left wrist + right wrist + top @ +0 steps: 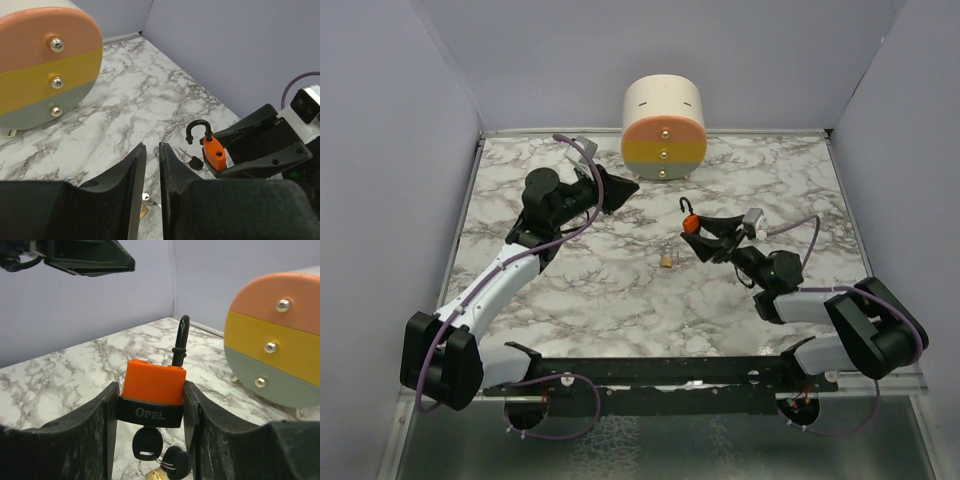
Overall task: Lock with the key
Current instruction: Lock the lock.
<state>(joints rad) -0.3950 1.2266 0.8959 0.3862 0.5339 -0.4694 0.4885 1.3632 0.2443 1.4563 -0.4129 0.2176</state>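
Note:
My right gripper (698, 236) (151, 386) is shut on an orange padlock (689, 224) (154, 382) with a black band, holding it above the table. Its black shackle (181, 340) stands open. A black-headed key (146, 442) sits in the bottom of the padlock, with a second key (175, 462) hanging from it on a ring. My left gripper (625, 187) (151, 146) hangs in the air up and to the left of the padlock. Its jaws are almost together with nothing between them. The padlock also shows in the left wrist view (216, 152).
A small brass padlock (666, 260) (142, 210) lies on the marble table (620, 300) below and between the grippers. A round drawer unit (663, 125) (45, 65) (275, 350) with pink, yellow and grey fronts stands at the back wall.

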